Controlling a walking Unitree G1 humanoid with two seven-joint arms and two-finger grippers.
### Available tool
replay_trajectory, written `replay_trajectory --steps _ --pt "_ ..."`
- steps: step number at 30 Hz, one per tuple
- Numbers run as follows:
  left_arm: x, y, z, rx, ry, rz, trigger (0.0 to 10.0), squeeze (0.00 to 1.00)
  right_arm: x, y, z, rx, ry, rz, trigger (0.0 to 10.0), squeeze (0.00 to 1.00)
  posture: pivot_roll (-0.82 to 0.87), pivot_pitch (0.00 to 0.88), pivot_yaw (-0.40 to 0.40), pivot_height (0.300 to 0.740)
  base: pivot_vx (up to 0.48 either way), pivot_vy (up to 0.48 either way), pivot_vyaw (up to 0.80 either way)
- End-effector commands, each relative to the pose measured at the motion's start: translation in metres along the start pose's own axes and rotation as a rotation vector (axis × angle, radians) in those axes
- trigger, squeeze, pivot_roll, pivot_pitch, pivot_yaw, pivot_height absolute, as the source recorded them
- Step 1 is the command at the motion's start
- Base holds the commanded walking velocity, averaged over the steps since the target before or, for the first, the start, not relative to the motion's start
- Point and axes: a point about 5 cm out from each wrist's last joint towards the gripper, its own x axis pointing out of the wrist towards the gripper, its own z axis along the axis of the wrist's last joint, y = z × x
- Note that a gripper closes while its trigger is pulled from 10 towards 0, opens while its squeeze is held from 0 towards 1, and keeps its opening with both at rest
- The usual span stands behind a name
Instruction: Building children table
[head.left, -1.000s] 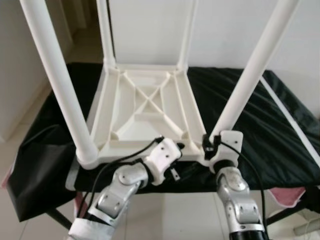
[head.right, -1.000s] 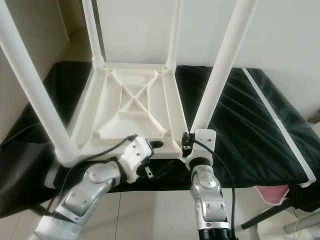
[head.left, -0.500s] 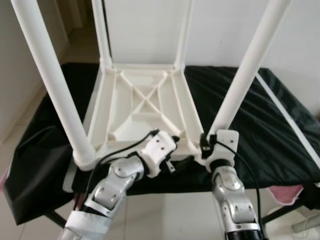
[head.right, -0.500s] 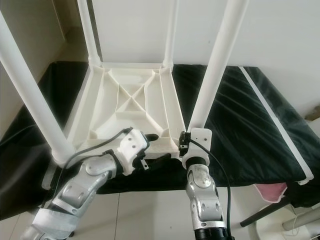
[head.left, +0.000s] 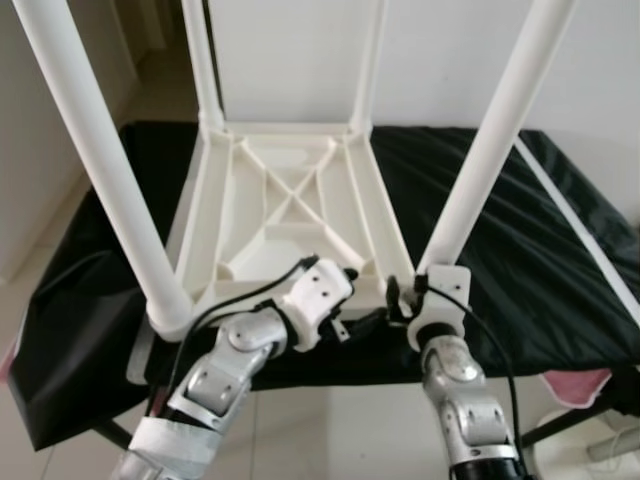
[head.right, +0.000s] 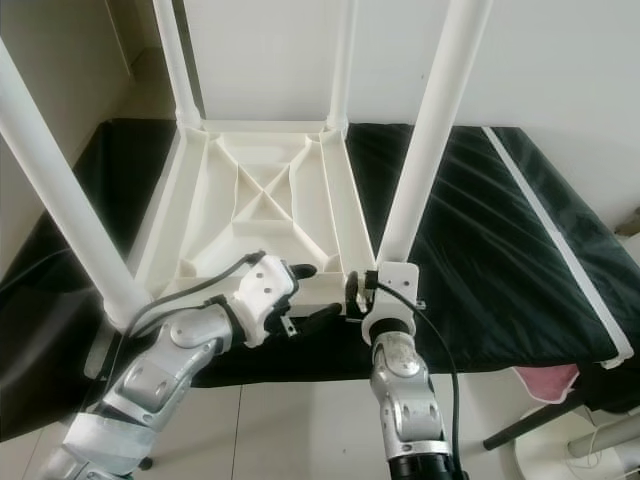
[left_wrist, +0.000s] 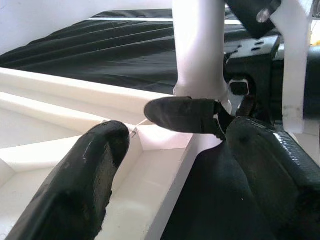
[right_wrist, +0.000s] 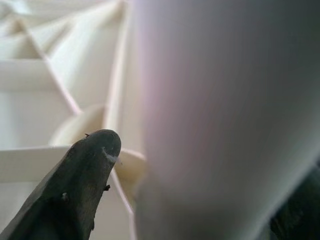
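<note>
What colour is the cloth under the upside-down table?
Black. The cloth shows best in the right eye view, spread beneath the white table.

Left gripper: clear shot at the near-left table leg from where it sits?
Probably yes. The left gripper straddles the tabletop's near rim, open, and nothing stands between it and the near-left leg further along.

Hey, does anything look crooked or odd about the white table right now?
Nothing looks damaged. The white table lies upside down on the black cloth, its four legs pointing up. The right tool is at the near-right leg.
</note>
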Motion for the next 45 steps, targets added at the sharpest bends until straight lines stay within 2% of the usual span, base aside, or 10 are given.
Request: replay_trajectory --steps 1,21,22,23,25,26,34,35,37,45 --pt "0.001 -0.004 0.001 0.007 -0.005 -0.058 10.0 0.00 0.000 -0.002 0.005 0.007 -0.031 0.034 10.0 0.00 -0.03 0.023 -0.037 0.740 0.000 0.000 0.00" --pt "0.001 -0.008 -0.001 0.005 0.000 -0.081 10.0 0.00 0.009 -0.034 0.025 -0.196 -0.057 0.560 10.0 0.00 -0.04 0.023 -0.042 0.740 0.000 0.000 0.00" --pt "0.001 -0.008 -0.001 0.005 -0.001 -0.076 10.0 0.00 0.009 -0.036 0.024 -0.200 -0.050 0.578 8.0 0.00 -0.03 0.021 -0.045 0.740 0.000 0.000 0.00" --pt "0.001 -0.008 -0.001 0.005 -0.001 -0.074 10.0 0.00 0.008 -0.037 0.022 -0.194 -0.041 0.589 3.8 0.00 -0.03 0.020 -0.047 0.740 0.000 0.000 0.00" --pt "0.001 -0.008 -0.001 0.005 -0.001 -0.074 10.0 0.00 0.008 -0.037 0.022 -0.194 -0.041 0.589 3.8 0.00 -0.03 0.020 -0.047 0.740 0.000 0.000 0.00" --pt "0.001 -0.008 -0.002 0.005 -0.001 -0.073 10.0 0.00 0.008 -0.039 0.020 -0.199 -0.033 0.592 0.0 0.00 -0.03 0.019 -0.050 0.740 0.000 0.000 0.00" --pt "0.000 -0.011 -0.003 0.000 0.001 -0.078 10.0 0.00 0.004 -0.045 0.011 -0.174 0.008 0.599 0.0 0.00 -0.04 0.021 -0.046 0.740 0.000 0.000 0.00" --pt "0.000 -0.011 -0.003 -0.001 0.001 -0.079 10.0 0.00 0.003 -0.045 0.011 -0.176 0.006 0.597 8.0 0.00 -0.04 0.020 -0.043 0.740 0.000 0.000 0.00" --pt "0.000 -0.011 -0.003 0.000 0.005 -0.083 10.0 0.00 0.003 -0.045 0.011 -0.162 0.007 0.600 10.0 0.00 -0.04 0.020 -0.042 0.740 0.000 0.000 0.00" --pt "-0.002 -0.013 -0.006 0.003 0.019 -0.099 10.0 0.00 0.001 -0.047 0.009 -0.139 -0.012 0.464 10.0 0.00 -0.05 0.014 -0.038 0.740 0.000 0.000 0.00"
